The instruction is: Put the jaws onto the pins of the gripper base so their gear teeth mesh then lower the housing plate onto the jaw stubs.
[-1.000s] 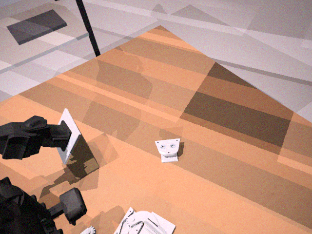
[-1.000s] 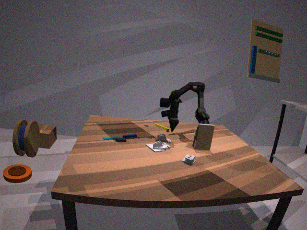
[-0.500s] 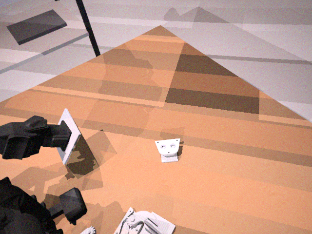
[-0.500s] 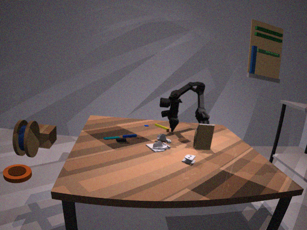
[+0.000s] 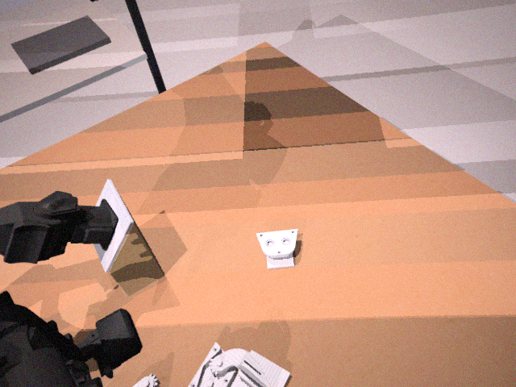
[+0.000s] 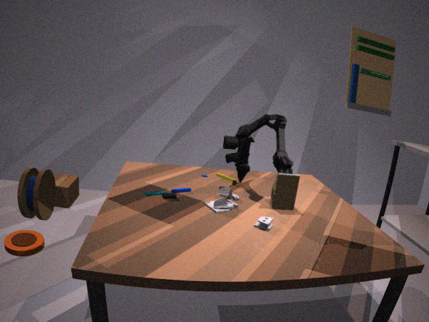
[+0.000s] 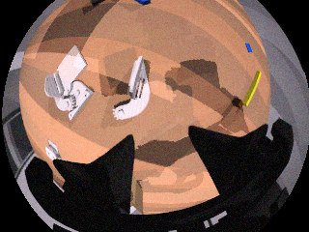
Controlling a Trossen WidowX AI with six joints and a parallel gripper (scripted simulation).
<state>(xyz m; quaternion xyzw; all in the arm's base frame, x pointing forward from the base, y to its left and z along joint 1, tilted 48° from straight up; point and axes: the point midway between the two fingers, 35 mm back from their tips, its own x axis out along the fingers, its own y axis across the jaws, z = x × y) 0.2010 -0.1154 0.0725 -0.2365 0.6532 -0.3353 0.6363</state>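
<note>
- Pincer (image 6: 240, 179) (image 7: 161, 134) is part-open, holding nothing; worktop shows between the fingertips. Sits above the surface, likely so it can square up before taking a part.
- Gripper base (image 5: 203, 369) (image 6: 216, 209) (image 7: 84, 92) lies flat on the worktop (image 5: 375, 283) (image 6: 208, 249) (image 7: 159, 87); makes sense, pins need to face up to take the jaws.
- One jaw, the fitted jaw (image 5: 250, 367) (image 6: 220, 202) (image 7: 54, 85), lies over the base, apparently on its pin. Exact seating: can't tell.
- Loose jaw (image 5: 146, 380) (image 6: 226, 192) (image 7: 140, 99) is apart from the base, on the worktop, toothed end nearer the pincer in wrist view. Probably next pick; half-open fingers would suit its narrow body.
- Its grip should leave the teeth and pin hole free, so it can drop on and mesh. Turned wrong, teeth could clash and shove the fitted jaw.
- Housing plate (image 5: 278, 242) (image 6: 265, 220) (image 7: 52, 149) waits well apart from the base, holes showing. Sensible to leave it: it closes over both jaw stubs, so goes last.
- Upright panel (image 5: 120, 220) (image 6: 285, 192) (image 7: 137, 194) stands away from the parts; not needed here.
- Progress: roughly halfway on jaws, cover untouched.
</note>
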